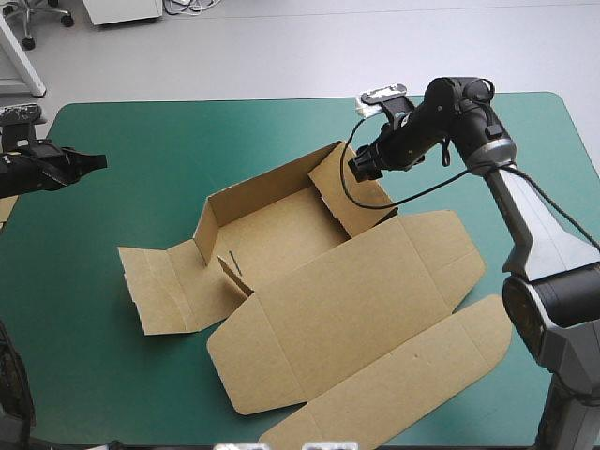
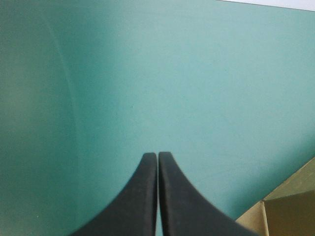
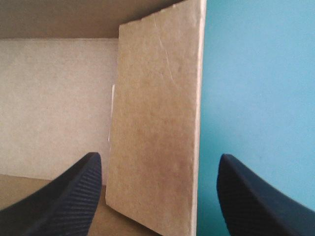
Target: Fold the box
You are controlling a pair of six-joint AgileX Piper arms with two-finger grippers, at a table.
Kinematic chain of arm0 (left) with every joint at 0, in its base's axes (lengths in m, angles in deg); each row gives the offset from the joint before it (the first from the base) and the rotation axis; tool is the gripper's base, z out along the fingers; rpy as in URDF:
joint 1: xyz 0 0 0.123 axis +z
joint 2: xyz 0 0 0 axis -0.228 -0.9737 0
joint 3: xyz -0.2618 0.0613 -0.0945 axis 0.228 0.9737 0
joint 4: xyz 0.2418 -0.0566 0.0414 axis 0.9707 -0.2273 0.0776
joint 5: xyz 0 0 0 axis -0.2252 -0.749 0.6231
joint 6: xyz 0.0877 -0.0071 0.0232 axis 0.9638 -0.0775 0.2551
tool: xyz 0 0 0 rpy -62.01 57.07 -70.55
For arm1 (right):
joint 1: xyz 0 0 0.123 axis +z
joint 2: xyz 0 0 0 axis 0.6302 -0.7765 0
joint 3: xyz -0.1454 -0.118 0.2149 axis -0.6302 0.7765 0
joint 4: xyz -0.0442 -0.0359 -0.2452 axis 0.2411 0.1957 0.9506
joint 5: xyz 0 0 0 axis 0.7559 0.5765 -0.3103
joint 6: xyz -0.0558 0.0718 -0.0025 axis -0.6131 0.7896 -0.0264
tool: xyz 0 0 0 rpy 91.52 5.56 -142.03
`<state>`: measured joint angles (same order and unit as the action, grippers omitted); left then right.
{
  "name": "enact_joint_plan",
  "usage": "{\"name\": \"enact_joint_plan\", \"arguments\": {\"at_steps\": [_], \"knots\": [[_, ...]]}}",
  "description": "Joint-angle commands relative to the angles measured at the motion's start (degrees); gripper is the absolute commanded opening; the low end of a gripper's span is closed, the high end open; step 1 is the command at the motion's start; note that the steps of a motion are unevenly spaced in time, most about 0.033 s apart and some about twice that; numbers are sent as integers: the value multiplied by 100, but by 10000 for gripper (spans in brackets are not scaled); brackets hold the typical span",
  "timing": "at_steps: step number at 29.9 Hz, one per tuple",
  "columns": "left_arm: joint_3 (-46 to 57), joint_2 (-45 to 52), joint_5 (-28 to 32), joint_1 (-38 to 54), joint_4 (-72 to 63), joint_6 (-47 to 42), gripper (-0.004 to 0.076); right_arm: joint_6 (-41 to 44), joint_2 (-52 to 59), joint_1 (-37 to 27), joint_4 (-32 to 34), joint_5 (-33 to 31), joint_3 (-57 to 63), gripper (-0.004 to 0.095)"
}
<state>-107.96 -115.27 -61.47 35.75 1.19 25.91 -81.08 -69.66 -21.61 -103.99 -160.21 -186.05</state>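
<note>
Box [image 1: 309, 309] sits mid-way on the teal-green cover [image 1: 141, 122], back and right walls up, lid flat toward the near edge; right gripper [image 1: 361, 167] wide open astride the raised right wall [image 3: 157, 123], gripping nothing; left gripper [image 2: 157, 155] fully closed, empty, over bare cover well apart from the box.

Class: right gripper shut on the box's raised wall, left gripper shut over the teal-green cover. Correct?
No: the right wrist view shows the right gripper open, fingers either side of the box's raised wall; left gripper shut over the teal-green cover.
</note>
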Motion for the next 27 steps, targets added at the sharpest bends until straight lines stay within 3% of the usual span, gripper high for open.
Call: {"name": "enact_joint_plan", "arguments": {"at_steps": [1,7,20,27], "knots": [[-156,207,207,-36,-225,-4,-3,-9,356,-21,-61,-21,183,625],[-156,207,242,-36,-177,19,-4,-10,345,-10,212,-21,430,625],[-156,207,219,-36,-177,108,-4,-416,65,221,136,-21,430,599],[-156,207,183,-36,-177,108,-4,-483,-64,481,567,-21,430,568]]}}
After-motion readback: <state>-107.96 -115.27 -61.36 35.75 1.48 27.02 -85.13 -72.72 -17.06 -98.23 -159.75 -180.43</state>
